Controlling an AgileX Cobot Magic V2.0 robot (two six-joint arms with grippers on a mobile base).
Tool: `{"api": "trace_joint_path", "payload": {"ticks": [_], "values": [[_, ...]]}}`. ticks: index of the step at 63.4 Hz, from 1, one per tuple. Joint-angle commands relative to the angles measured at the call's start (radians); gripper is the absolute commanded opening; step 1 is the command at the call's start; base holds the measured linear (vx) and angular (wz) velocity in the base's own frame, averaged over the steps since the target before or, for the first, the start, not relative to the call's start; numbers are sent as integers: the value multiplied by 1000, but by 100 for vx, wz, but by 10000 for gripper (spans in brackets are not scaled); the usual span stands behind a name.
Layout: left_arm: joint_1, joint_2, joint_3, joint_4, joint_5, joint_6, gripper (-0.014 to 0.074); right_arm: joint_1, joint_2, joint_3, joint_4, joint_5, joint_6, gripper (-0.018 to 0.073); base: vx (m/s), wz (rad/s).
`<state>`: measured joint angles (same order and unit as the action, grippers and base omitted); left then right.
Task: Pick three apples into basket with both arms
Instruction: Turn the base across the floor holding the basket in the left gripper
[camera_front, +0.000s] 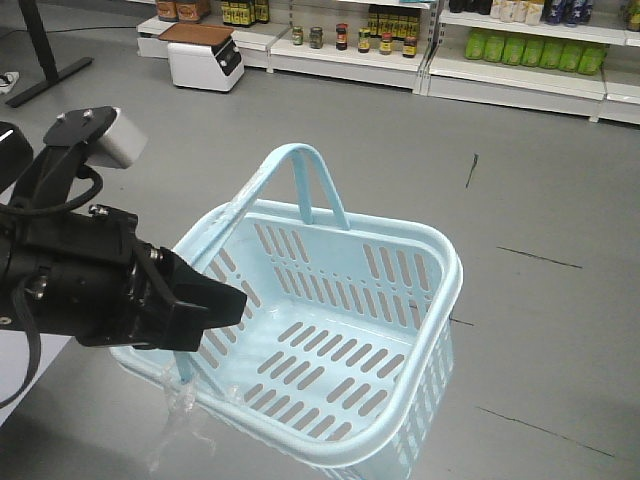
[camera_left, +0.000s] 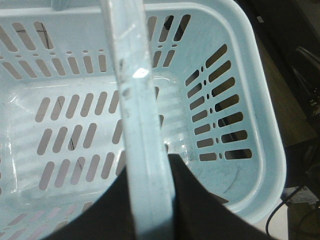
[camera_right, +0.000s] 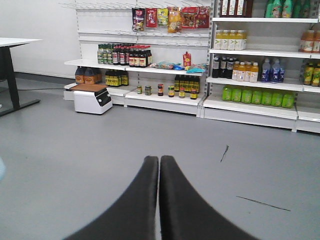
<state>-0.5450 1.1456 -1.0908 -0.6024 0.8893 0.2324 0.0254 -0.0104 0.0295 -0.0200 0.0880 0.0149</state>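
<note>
The pale blue basket hangs tilted above the grey floor, and nothing lies inside it. One swing handle stands upright. My left gripper is at the basket's near left rim. In the left wrist view my left gripper is shut on a pale blue handle bar, with the slotted basket bottom below. My right gripper is shut on nothing and points over bare floor toward the shelves. No apples are in view.
Store shelves with bottles and jars line the far wall. A white box-shaped machine sits on the floor by them. A black table leg stands at the far left. A clear plastic scrap dangles from the basket's near rim.
</note>
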Motion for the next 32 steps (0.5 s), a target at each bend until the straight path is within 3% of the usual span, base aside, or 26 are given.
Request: {"api": "trace_joint_path", "payload": {"ticks": [1, 32], "values": [[-7, -26, -28, -51, -61, -1, -8, -6, -11, 12, -11, -71, -2, -5, 12, 16], [-7, -26, -28, -51, -61, -1, -8, -6, -11, 12, -11, -70, -2, -5, 15, 4]]}}
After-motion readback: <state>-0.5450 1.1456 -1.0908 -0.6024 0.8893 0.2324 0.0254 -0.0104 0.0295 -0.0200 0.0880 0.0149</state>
